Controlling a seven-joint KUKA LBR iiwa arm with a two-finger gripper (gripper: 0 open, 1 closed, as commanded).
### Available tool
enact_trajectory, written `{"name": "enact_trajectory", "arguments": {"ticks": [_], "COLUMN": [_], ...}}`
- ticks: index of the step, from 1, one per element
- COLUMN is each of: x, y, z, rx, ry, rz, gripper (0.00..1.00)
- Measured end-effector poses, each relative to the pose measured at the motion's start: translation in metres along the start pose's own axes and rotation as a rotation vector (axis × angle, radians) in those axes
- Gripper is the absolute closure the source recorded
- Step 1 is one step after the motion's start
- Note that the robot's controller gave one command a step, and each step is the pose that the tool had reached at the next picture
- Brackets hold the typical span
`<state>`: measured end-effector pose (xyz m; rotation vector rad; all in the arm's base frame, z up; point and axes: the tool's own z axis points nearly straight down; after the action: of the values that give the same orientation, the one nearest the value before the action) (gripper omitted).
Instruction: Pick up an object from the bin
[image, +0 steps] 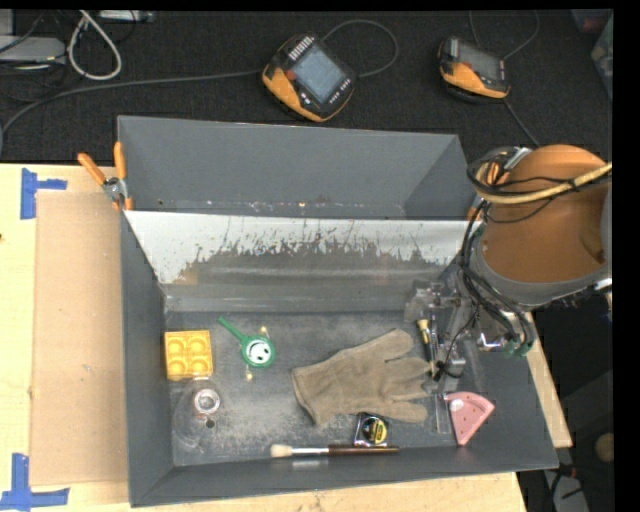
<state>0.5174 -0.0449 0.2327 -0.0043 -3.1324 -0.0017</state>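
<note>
Nearest to you, a thin brush (330, 451) is lying along the near wall of the bin (300, 190), its pale bristles pointing left. Just beyond it a small black and yellow tape measure (372, 430) is sitting against the near edge of a tan glove (358, 388). The glove is lying flat and crumpled across the middle-right of the bin floor. The hand (441, 372) is hanging over the glove's right end, low enough that you are seeing it overlap the fabric there. You cannot tell whether the hand is wide or narrow, nor whether it is gripping the cloth. The arm's orange cover (545, 215) is reaching in from the right above it, with cables looping around the wrist. Just to the near right of the hand, a pink wedge (468, 415) is resting in the bin's near right corner, apart from the glove. Over on the left, well apart from the hand, a yellow block (188, 355) with round dimples is sitting beside a green scoop (257, 348) with a white round face. A clear cup (205, 403) is standing just nearer than the block.
</note>
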Motion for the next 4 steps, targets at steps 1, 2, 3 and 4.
{"name": "enact_trajectory", "arguments": {"ticks": [1,2,3,4], "x": [-0.001,-0.052,-0.042,-0.058], "y": [0.000,0.048,0.086,0.099], "z": [-0.004,0.114,0.071,0.135], "rx": [0.001,0.001,0.003,-0.001], "ry": [-0.007,-0.010,-0.018,-0.001], "rz": [-0.002,-0.150,-0.276,-0.640], "gripper": [0.00,0.00,0.00,0.00]}}
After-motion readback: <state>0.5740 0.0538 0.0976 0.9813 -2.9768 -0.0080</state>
